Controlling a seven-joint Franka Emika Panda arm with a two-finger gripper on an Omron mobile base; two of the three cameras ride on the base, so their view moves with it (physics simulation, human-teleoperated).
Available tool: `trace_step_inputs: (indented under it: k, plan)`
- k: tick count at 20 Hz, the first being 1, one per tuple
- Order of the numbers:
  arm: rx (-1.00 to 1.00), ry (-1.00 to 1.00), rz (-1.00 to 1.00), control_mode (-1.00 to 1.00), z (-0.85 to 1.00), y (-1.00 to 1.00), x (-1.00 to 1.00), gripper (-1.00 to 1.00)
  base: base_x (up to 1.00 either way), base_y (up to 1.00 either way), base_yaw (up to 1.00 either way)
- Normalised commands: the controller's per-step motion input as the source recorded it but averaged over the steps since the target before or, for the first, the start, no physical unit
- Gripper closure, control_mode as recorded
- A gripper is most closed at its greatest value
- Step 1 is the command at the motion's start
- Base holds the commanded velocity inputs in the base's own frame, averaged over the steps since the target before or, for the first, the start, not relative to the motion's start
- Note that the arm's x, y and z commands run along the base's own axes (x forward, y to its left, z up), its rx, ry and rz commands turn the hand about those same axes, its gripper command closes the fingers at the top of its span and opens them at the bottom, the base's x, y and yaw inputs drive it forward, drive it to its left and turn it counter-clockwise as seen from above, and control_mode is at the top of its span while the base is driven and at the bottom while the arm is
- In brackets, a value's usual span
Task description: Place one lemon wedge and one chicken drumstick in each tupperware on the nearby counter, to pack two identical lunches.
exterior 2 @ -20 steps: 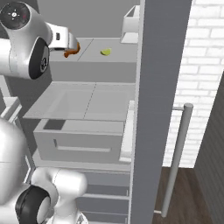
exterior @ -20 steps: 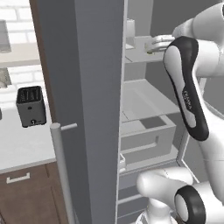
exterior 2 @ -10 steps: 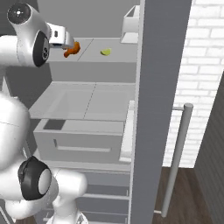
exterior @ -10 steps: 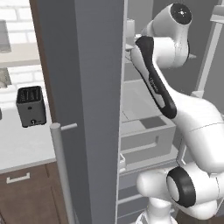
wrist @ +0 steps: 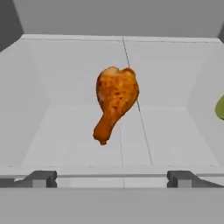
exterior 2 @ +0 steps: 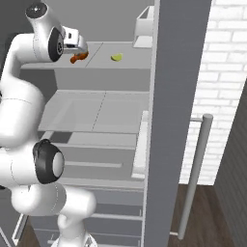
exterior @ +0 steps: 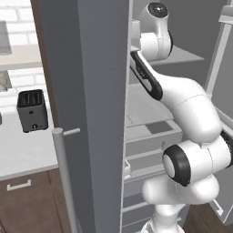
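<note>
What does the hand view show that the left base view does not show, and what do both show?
Hand view: a chicken drumstick lying on a pale shelf, bone tip toward the camera, with the open jaws apart from it, and a yellow-green lemon wedge at the right edge. Left base view: a black toaster on the counter. Both: the fridge's grey interior.

One chicken drumstick (wrist: 114,100), one lemon wedge (exterior 2: 116,57), one black toaster (exterior: 32,110), one counter (exterior: 20,152), two fridge door handles (exterior 2: 193,176)

left base view: behind arm, looks forward past fridge door (exterior: 86,113) at frame centre; right base view: opposite side, same fridge shelf (exterior 2: 120,62); hand view: close, facing chicken drumstick (wrist: 114,99) centre frame
</note>
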Motion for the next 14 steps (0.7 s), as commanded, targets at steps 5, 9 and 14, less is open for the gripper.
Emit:
trace_step_inputs:
  k: [5, 9, 14]
  plan:
    - [0.01, 0.0, 0.0, -1.0, -0.22, -0.01, 0.52, -1.0, 0.0, 0.0, 0.0]
    - [0.0, 0.0, 0.0, -1.0, -0.17, 0.01, 0.35, -1.0, 0.0, 0.0, 0.0]
    - [0.0, 0.0, 0.0, -1.0, -0.13, 0.1, 0.38, -1.0, 0.0, 0.0, 0.0]
